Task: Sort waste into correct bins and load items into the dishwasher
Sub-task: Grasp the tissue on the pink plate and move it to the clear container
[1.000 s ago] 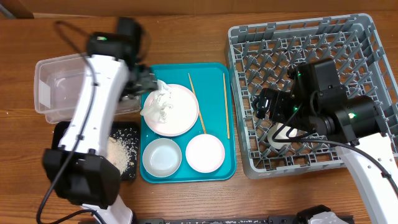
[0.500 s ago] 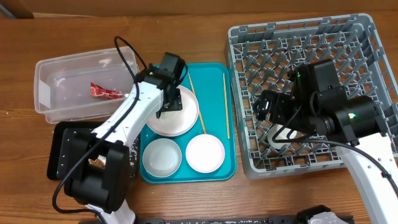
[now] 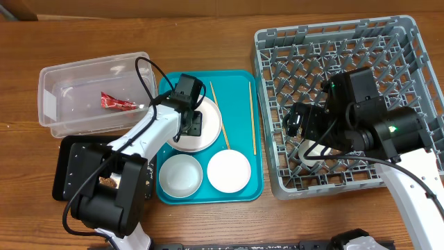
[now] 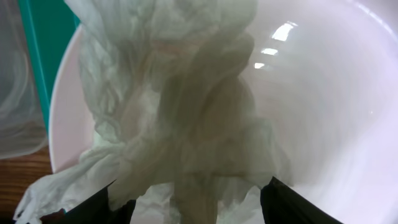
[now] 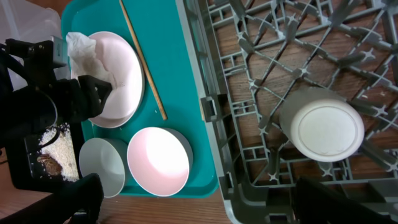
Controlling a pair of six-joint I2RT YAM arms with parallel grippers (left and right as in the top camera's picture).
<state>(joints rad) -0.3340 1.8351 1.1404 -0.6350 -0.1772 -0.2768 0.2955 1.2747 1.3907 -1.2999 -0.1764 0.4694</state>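
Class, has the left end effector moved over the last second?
Yes. The left end effector went from the tray's left edge toward its middle, now over the plate.

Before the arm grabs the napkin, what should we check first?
1. Napkin between fingers of the left gripper: ok.
2. Napkin gripped: not ok, jaws stand open.
3. Fingers clear of the plate: cannot tell.
4. Tub has room: ok, only a wrapper inside.
5. Right gripper out of the path: ok, it is over the rack.
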